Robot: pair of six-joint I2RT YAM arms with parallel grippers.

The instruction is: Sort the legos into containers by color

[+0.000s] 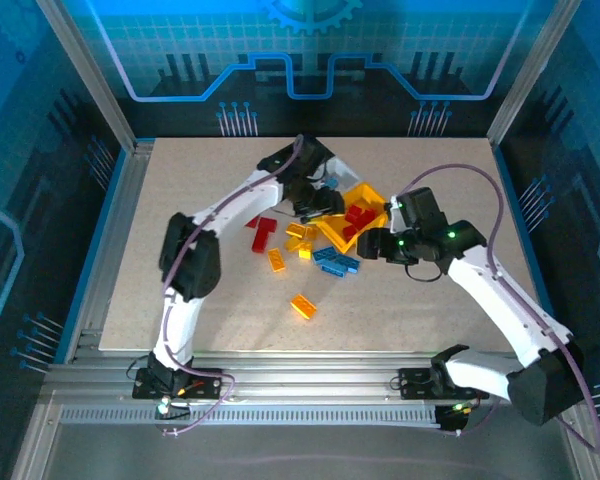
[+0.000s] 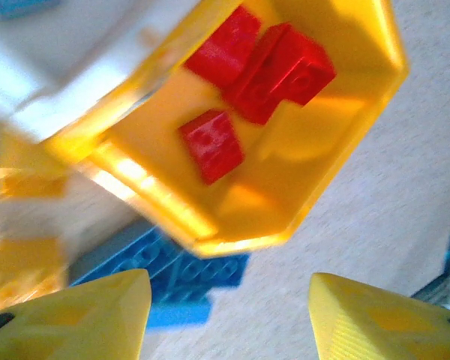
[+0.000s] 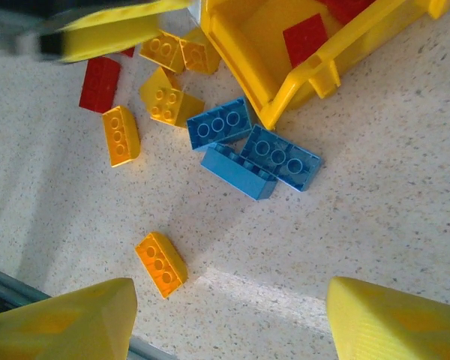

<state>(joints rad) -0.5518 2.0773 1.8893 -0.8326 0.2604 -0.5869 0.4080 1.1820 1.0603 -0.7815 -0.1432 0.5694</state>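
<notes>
Our left gripper (image 2: pixel 229 315) hangs wide apart, empty, over the yellow plastic bin (image 2: pixel 345 142) holding glossy red rectangular bricks (image 2: pixel 211 145). Our right gripper (image 3: pixel 229 322), likewise spread and empty, overlooks blue bricks (image 3: pixel 279 156) beside that bin, likely next.

light: bright, blue-tinted surround; left wrist blurred; right wrist sharp

Top view: fixed high at the near edge, facing down over the whole bench (image 1: pixel 400 310). Left wrist view: close above the yellow bin (image 2: pixel 345 172). Right wrist view: close, facing down beside it. Both share the bin and blue bricks (image 3: pixel 277 157).
</notes>
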